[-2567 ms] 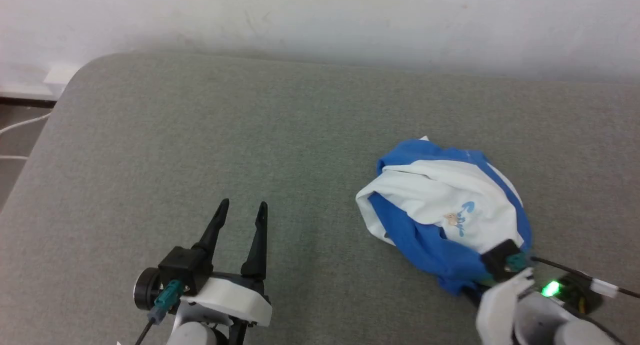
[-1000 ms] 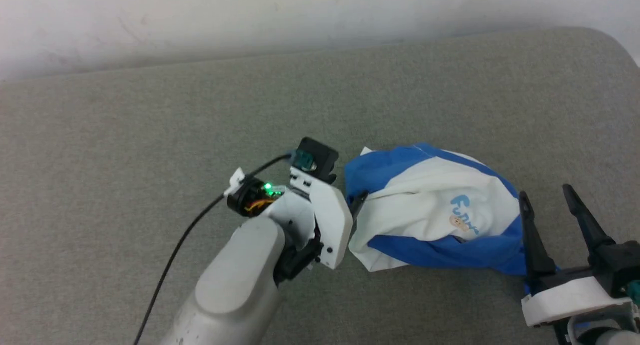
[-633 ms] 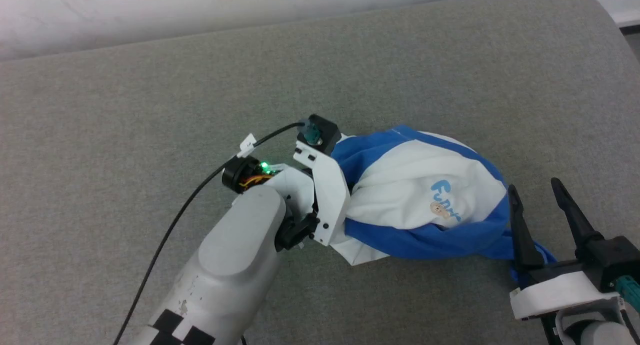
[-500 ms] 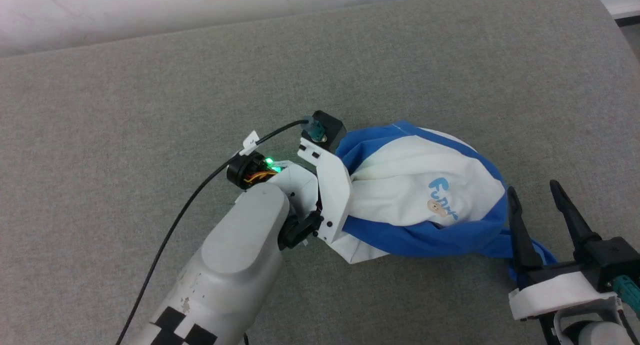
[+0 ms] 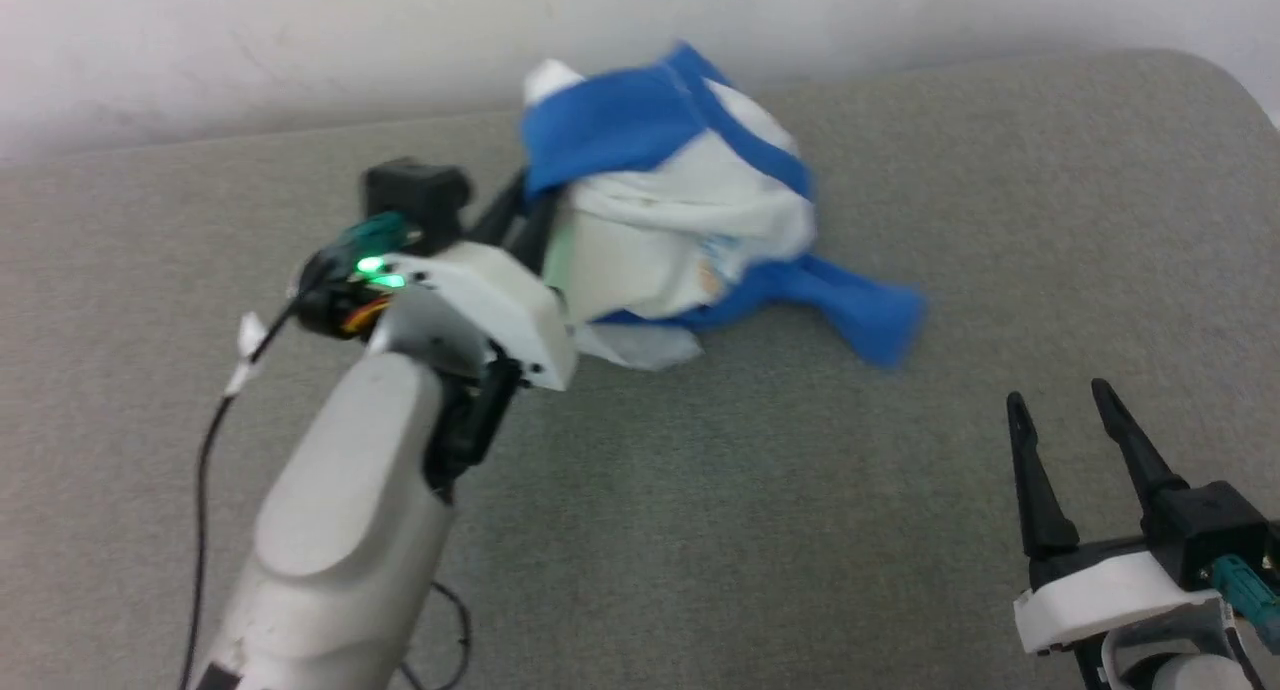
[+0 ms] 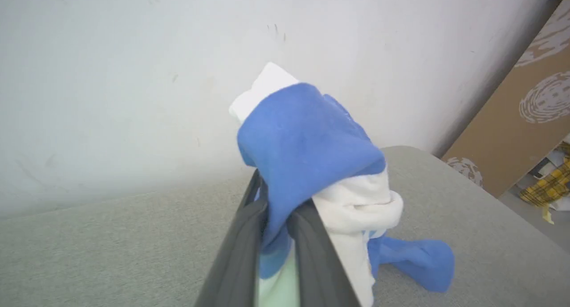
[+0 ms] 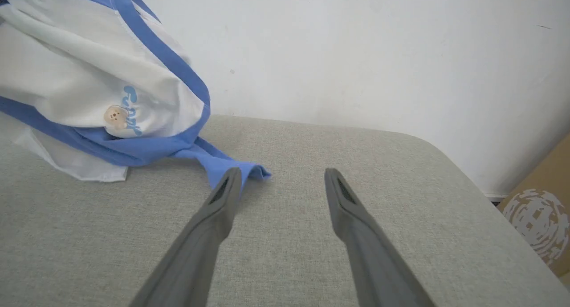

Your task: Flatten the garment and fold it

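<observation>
So the left fingers (image 6: 240,244) pinch a blue fold of the garment (image 5: 680,220), the right fingers (image 5: 1032,475) sit wide open, probably best to lift higher so the bunch hangs loose.

Worktop (image 5: 700,530): grey woven fabric cover, rounded far-right corner, far edge at a white wall (image 5: 300,50). On its far side lies the garment (image 5: 690,230), bunched, its top raised off the cloth. A blue sleeve (image 5: 860,315) trails right on the surface and a white hem (image 5: 640,345) rests on the near side.
</observation>
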You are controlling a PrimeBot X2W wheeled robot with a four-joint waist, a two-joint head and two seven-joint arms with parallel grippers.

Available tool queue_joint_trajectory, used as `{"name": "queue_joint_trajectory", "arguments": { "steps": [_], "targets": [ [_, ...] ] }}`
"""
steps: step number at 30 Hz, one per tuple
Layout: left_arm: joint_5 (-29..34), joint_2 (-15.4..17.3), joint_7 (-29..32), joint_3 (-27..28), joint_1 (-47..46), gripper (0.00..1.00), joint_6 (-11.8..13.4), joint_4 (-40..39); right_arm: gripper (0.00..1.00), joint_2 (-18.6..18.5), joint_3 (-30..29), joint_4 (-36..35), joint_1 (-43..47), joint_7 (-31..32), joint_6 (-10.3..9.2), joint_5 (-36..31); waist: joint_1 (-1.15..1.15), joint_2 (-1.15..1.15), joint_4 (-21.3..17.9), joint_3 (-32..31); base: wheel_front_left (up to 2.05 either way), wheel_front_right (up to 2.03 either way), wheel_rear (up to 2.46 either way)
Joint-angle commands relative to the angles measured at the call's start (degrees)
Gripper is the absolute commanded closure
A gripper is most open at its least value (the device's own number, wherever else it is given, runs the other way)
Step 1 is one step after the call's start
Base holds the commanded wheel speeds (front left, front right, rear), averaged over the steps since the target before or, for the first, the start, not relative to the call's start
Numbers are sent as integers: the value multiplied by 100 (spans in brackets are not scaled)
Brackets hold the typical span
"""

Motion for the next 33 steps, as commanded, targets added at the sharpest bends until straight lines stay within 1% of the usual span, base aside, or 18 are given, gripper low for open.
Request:
{"name": "queue_joint_trajectory", "arguments": {
  "steps": [1, 3, 5, 7, 9, 13, 16, 17, 18, 19, 22, 25, 28, 30, 33],
  "targets": [
    [6, 142, -182, 124, 185, 100, 98, -210, 0, 23, 7, -14, 57, 9, -12, -16, 1, 0, 399, -368, 0, 0, 0],
    [51, 308, -439, 284, 438, 100, 237, -555, 0, 24, 27, -22, 103, 25, -12, -9, 1, 0, 503, -414, 0, 0, 0],
    [96, 463, -595, 355, 726, 100, 297, -819, 0, 25, 42, -29, 139, 37, -12, -4, 1, 0, 591, -441, 0, 0, 0],
    [169, 587, -630, 201, 1052, 100, 182, -988, 0, 26, 49, -30, 163, 47, -12, -1, 1, 0, 676, -459, 0, 0, 0],
    [340, 679, -562, -109, 1367, 100, 65, -1007, 0, 27, 51, -28, 179, 59, -12, -1, 1, 0, 751, -459, 0, 0, 0],
    [490, 594, -317, -813, 1935, 100, -219, -682, 0, 27, 74, -2, 159, 105, -12, -25, 1, 0, 843, -450, 0, 0, 0],
    [557, 502, -106, -1242, 2188, 100, -363, -278, 0, 28, 89, 26, 130, 141, -12, -40, 1, 0, 886, -463, 0, 0, 0],
    [570, 480, -43, -1351, 2229, 54, -401, -160, 0, 28, 88, 33, 123, 149, -12, -42, 1, 0, 898, -468, 0, 0, 0],
    [586, 457, -31, -1414, 2250, 10, -413, -75, 0, 27, 85, 40, 122, 157, -12, -40, 1, 0, 916, -481, 0, 0, 0],
    [597, 431, -47, -1447, 2258, 0, -409, -9, 0, 26, 85, 48, 128, 168, -12, -38, 1, 0, 934, -498, 0, 0, 0],
    [579, 345, -244, -1405, 2246, 0, -324, 49, 0, 18, 53, 73, 180, 196, -12, -35, 1, 0, 1018, -588, 0, 0, 0],
    [534, 321, -562, -1266, 2218, 0, -229, -100, 0, -1, 29, 106, 234, 227, -12, -16, 1, 0, 1129, -721, 0, 0, 0],
    [491, 338, -926, -1106, 2190, 0, -162, -450, 0, -27, -6, 129, 286, 263, -12, 17, 1, 0, 1274, -870, 0, 0, 0],
    [431, 357, -1129, -941, 2199, 0, -67, -738, 0, -46, -18, 127, 312, 297, -12, 46, 1, 0, 1374, -943, 0, 0, 0],
    [369, 426, -1479, -611, 2248, 0, 169, -1140, 0, -100, 7, 131, 335, 376, -12, 99, 1, 0, 1510, -1011, 0, 0, 0]
  ]
}}
